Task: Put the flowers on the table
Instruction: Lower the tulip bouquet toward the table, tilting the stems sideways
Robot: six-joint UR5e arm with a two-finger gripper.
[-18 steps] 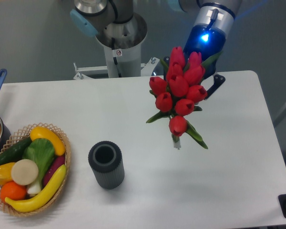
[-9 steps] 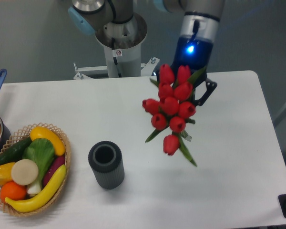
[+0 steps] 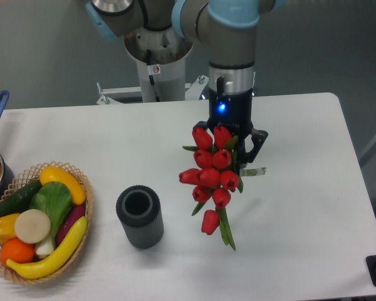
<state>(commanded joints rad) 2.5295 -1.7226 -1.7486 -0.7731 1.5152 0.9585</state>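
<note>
Red flowers (image 3: 210, 179) are held clenched in the gripper (image 3: 238, 160), above the white table (image 3: 301, 207). A dark cylinder (image 3: 140, 216) is seen left.

You see the gripper (image 3: 241, 164) pointing down over the table (image 3: 301, 207), clamped on the flowers (image 3: 210, 177), whose buds hang toward you. A dark cylinder (image 3: 140, 216) stands left of them, a basket (image 3: 83, 188) further left.
</note>
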